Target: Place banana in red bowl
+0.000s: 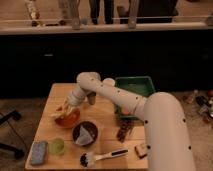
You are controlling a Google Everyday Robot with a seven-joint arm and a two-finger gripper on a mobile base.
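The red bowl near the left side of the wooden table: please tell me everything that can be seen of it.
The round, shallow orange-red bowl stands upright on the light wooden table, near its left edge. Its wall looks smooth and glossy. The robot's gripper hangs right over its rim, so much of the inside is hidden. A slender pale yellow-tan banana shows at the gripper, across the bowl's upper left rim; whether it rests on the bowl cannot be told. A darker maroon-brown bowl sits close at its lower right.

1. Gripper [65, 108]: low over red bowl [68, 120], at table's [107, 145] left side
2. Banana [58, 114]: pale, at bowl's left rim beside gripper
3. Dark bowl [85, 134]: right of red bowl
4. Green bin [134, 86]: far right
5. Brush [102, 157]: front edge
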